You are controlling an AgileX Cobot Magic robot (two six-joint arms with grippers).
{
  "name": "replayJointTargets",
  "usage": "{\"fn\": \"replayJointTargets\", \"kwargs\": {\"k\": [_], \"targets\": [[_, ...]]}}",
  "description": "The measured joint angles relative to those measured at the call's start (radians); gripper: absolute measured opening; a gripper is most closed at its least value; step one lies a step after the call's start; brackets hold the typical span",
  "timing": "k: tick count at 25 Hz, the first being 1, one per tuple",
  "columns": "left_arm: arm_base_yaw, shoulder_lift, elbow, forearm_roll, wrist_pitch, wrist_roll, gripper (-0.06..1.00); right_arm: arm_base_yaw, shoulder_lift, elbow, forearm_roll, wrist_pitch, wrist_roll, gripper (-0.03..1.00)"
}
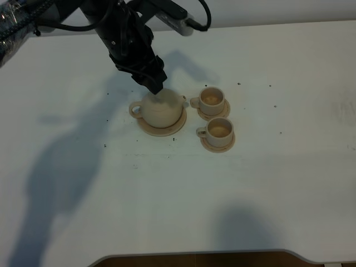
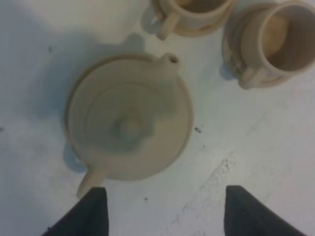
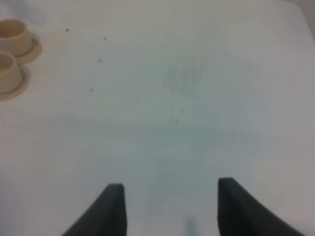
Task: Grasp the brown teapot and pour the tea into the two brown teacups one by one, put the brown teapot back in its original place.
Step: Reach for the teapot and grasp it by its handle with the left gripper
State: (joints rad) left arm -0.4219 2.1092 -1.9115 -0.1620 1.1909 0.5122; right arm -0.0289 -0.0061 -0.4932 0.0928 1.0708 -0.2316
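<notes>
Left tool (image 2: 165, 196) poised over the brown teapot (image 1: 161, 110), grasp looks next.
Jaws apart, empty; teapot sits on its saucer (image 1: 167, 132) beside the two brown teacups (image 1: 211, 99); next: descend, clamp the teapot's top.

Exterior high view: bright, diffuse overhead light; white table (image 1: 289, 183) near washout, faint blue cast. Left arm (image 1: 125, 39) throws broad soft shadow across table toward near-left corner; second faint shadow patch at near edge. Overall focus soft.
Left wrist view: brown teapot (image 2: 129, 118) shaded, lid knob blurred; left gripper (image 2: 166, 188) pure black silhouette.
Right wrist view: heavy defocus, low contrast; two brown teacups (image 3: 12, 34) washed out at frame edge; right gripper (image 3: 170, 183) featureless black.
</notes>
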Motion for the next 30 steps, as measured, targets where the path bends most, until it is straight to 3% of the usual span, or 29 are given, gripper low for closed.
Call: {"fn": "replayJointTargets", "kwargs": {"k": [4,7,12,19,25,30], "targets": [[-0.018,0.002,0.0,0.019,0.0,0.082,0.51,0.0,0.0,0.0,0.0,0.0,0.0,0.44],[-0.018,0.002,0.001,0.085,0.0,0.139,0.51,0.0,0.0,0.0,0.0,0.0,0.0,0.44],[-0.017,0.002,0.059,0.214,0.0,0.332,0.51,0.0,0.0,0.0,0.0,0.0,0.0,0.44],[-0.005,0.024,0.129,0.262,0.0,0.521,0.51,0.0,0.0,0.0,0.0,0.0,0.0,0.44],[0.007,0.067,0.129,0.26,-0.005,0.557,0.51,0.0,0.0,0.0,0.0,0.0,0.0,0.44],[0.007,0.072,0.129,0.23,-0.118,0.558,0.51,0.0,0.0,0.0,0.0,0.0,-0.001,0.44]]}}
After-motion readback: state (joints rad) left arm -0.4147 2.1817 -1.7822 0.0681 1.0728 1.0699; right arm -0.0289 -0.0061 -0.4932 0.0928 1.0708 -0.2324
